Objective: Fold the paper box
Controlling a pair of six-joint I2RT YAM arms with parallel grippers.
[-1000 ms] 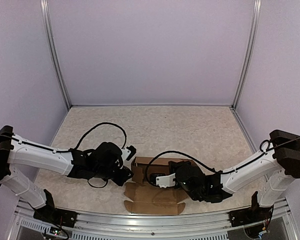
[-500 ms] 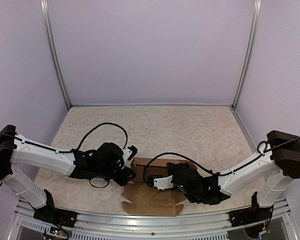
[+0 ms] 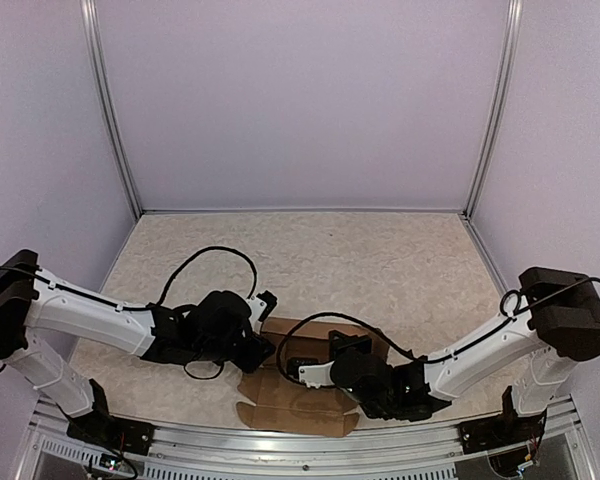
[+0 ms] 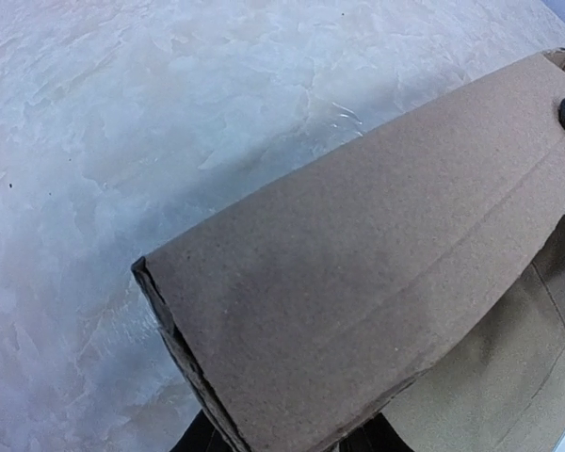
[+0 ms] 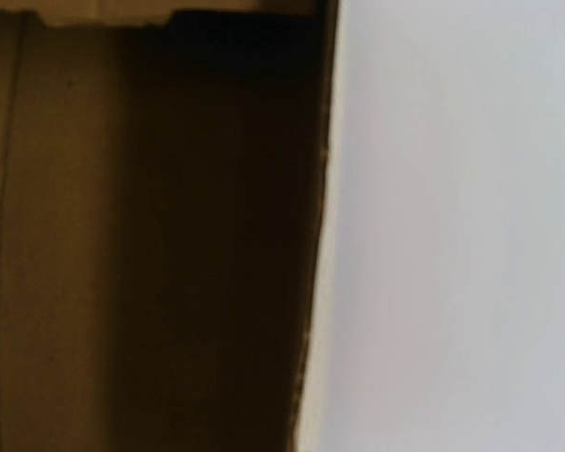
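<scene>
Top external | paper box (image 3: 285, 402) long axis left-right | left fingers (image 4: 200, 441) unclear | right fingers (image 3: 302, 356) closed

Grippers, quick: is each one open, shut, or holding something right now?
Left gripper: cannot tell; its jaws are hidden at the edge of the paper box.
Right gripper: shut, close against the paper box; no grip is visible.

You'll find the paper box (image 3: 290, 402) on the table (image 3: 400, 260), close to its near edge and midway between your two arms. Its flat flaps spread in front of the raised part. Your left gripper (image 3: 264, 347) sits at the box's left end. Your right gripper (image 3: 304, 373) comes in from the right, over the box's middle.
</scene>
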